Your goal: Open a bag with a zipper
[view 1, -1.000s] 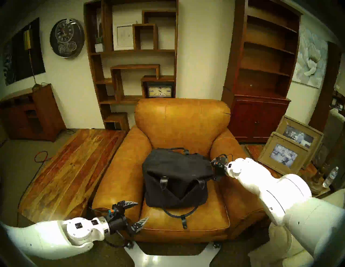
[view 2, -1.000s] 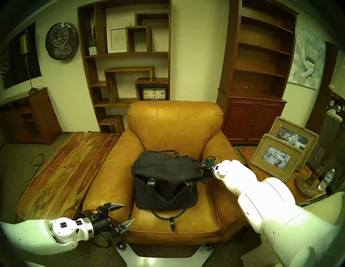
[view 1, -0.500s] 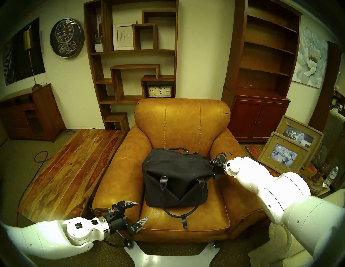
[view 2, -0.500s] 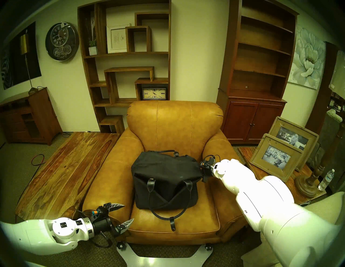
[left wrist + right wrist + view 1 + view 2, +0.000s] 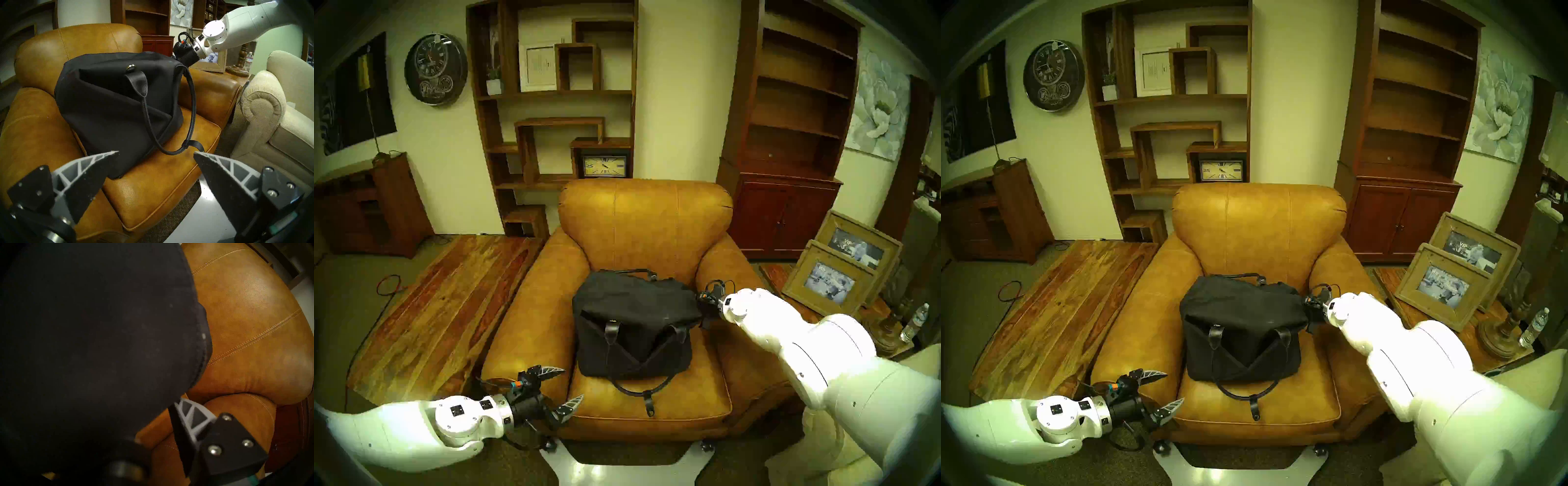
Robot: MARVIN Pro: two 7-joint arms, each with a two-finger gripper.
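Observation:
The black fabric bag (image 5: 633,305) (image 5: 1239,305) (image 5: 110,101) sits upright on the seat of a tan leather armchair (image 5: 646,220). One looped handle (image 5: 639,387) hangs forward onto the cushion. I cannot make out the zipper on the dark top. My right gripper (image 5: 700,310) (image 5: 1307,314) is at the bag's right end, shut on the fabric. In the right wrist view the bag's fabric (image 5: 102,327) fills the left and hides one finger. The other finger (image 5: 185,419) lies against the cloth. My left gripper (image 5: 573,382) (image 5: 156,151) hangs open and empty by the chair's front left corner.
A long wooden table (image 5: 443,305) stands left of the chair. On the right, a side table holds two picture frames (image 5: 833,281) and a water bottle (image 5: 914,322). A cream armchair (image 5: 271,110) stands close on the right. Shelving stands behind.
The right gripper's fingers have drawn together on the bag's right end, and the wrist has edged slightly inward. The left arm and the bag have not moved.

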